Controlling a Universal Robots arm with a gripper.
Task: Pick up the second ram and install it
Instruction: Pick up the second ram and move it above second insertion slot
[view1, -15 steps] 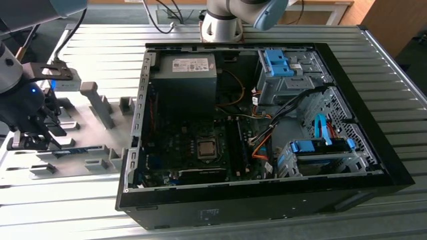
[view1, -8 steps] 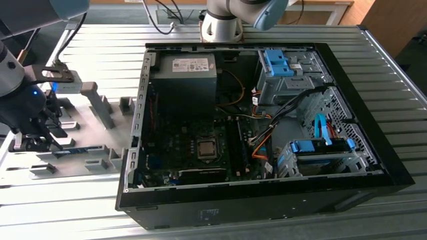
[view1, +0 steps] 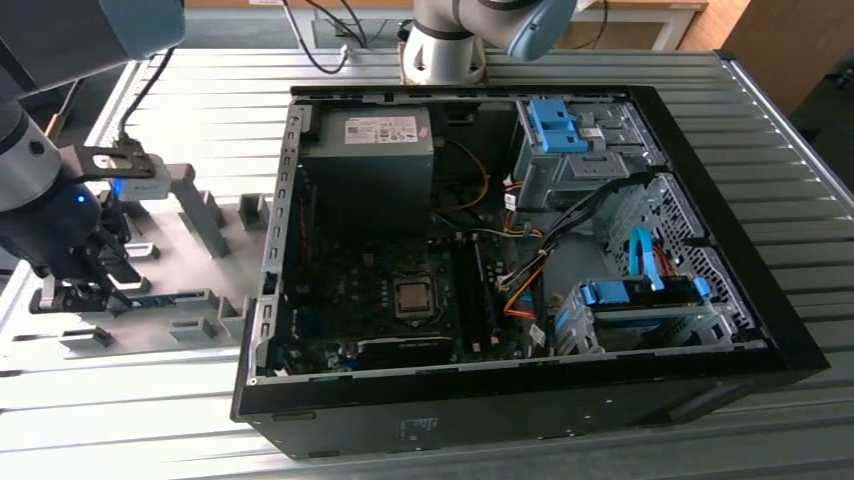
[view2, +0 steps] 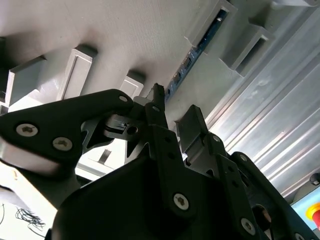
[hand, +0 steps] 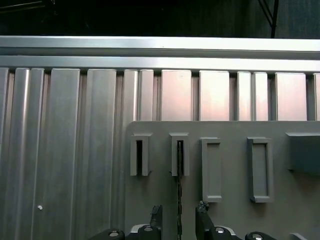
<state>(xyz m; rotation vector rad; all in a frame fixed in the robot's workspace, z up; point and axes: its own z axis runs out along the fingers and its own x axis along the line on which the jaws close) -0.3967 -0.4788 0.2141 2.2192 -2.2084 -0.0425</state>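
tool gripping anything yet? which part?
Nothing held. The tool is open, fingers straddling the second ram, gaps both sides; it sits edge-up in its grey holder.

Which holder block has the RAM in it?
The narrow block ahead of the open gripper: the second ram runs out of it; its narrow neighbour looks empty.

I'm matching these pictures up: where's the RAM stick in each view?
Exterior view: RAM stick on the grey holder plate, at the exterior view's left.
Second wrist view: blue-green edge beyond the hand.
First wrist view: thin dark line between the fingertips.
Shared landmark: grey holder plate.
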